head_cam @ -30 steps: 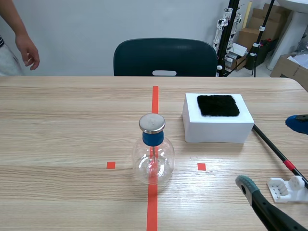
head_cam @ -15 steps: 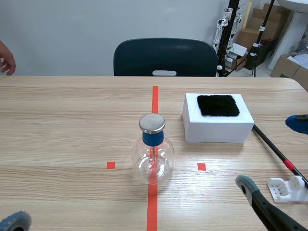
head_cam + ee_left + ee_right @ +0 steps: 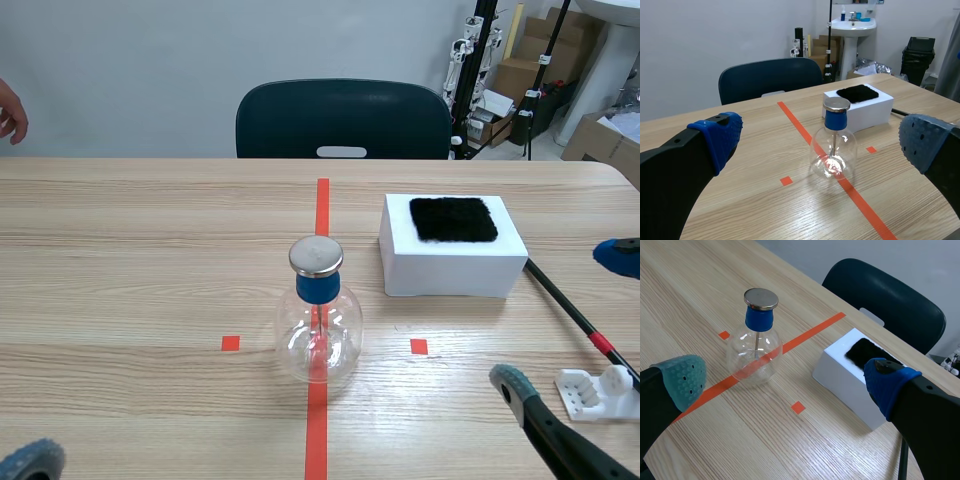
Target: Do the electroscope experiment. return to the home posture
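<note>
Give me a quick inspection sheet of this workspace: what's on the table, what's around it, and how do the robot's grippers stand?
Surface: wooden table, orange-red tape marks.
Job's things: glass flask with metal cap upright on the centre tape line; white box with black pad on top, to its right; black rod lying beside the box.
Clutter: small white holder by the rod.
Grippers: left gripper open, empty; right gripper open, empty.
Cables: nothing seen.
Surroundings: dark chair across the table; cardboard boxes behind; a person's hand at far left.
</note>
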`<state>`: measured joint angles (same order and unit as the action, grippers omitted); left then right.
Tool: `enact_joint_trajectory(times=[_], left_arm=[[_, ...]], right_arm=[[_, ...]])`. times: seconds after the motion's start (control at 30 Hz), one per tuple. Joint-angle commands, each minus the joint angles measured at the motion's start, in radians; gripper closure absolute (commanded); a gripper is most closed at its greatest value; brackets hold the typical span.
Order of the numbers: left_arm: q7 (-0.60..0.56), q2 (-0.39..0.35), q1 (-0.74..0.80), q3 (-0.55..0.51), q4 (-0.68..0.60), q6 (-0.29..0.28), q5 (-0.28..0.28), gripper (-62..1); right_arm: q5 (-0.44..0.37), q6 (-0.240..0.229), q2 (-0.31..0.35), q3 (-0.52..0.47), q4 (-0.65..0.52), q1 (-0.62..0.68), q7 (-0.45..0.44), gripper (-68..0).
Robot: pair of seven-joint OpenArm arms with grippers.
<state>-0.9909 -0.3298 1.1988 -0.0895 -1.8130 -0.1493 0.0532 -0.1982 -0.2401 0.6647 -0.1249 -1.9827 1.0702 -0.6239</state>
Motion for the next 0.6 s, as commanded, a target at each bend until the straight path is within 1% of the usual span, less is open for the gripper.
enact_joint_trajectory(times=[0.0,0.37,0.57], left_arm=[[-0.011,0.005,0.000,-0.001,-0.010,0.001,0.004,-62.3],[-0.014,0.005,0.000,-0.001,-0.010,0.001,0.008,-62.3],[-0.010,-0.037,0.001,0.000,-0.010,-0.003,0.014,-62.3]], right_arm=[[-0.010,0.007,0.002,-0.007,-0.021,-0.007,-0.019,-65.3],[-0.010,0.007,0.002,-0.007,-0.021,-0.006,-0.019,-65.3],[-0.010,0.007,0.003,-0.007,-0.021,-0.006,-0.019,-65.3]])
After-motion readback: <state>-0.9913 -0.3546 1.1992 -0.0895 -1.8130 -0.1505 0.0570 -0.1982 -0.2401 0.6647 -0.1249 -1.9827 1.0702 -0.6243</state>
